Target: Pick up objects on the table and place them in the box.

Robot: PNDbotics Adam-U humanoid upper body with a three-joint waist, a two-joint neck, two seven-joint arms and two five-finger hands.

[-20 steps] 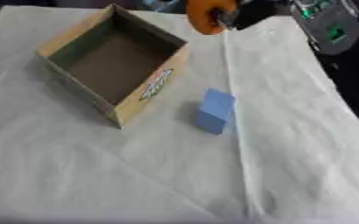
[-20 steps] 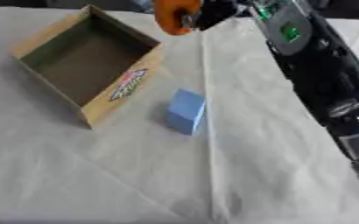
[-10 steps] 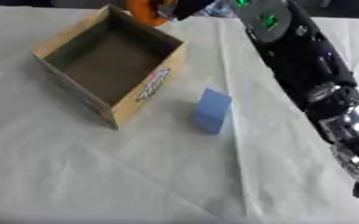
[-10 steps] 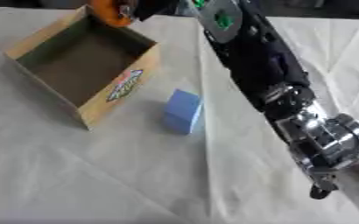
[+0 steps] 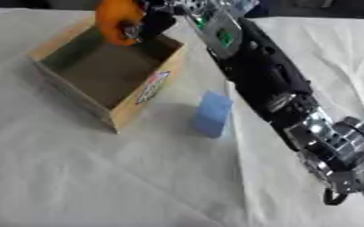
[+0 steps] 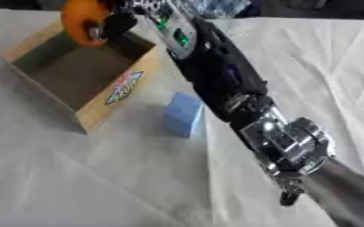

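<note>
- Cardboard box (image 5: 138, 95): open-topped, set askew on the white cloth-covered table (image 5: 76, 177), with a printed label on its near right wall. What shows of its floor is bare and dark.
- Orange object (image 5: 113, 20): rounded, held over the far corner of the box, above the rim and not resting on the floor.
- Blue block (image 5: 212, 113): upright on the cloth just beside the box's right wall, apart from it.
- Right hand (image 5: 150, 22): at the far end of the box, fingers curled round the orange object. The black and silver right arm (image 5: 271, 84) stretches diagonally from the lower right to the upper left.
- Left hand: shows in neither view.
- Change: half a second earlier the orange object hung at the box's far edge; it now sits further over the opening. The block and box have not shifted relative to each other.
</note>
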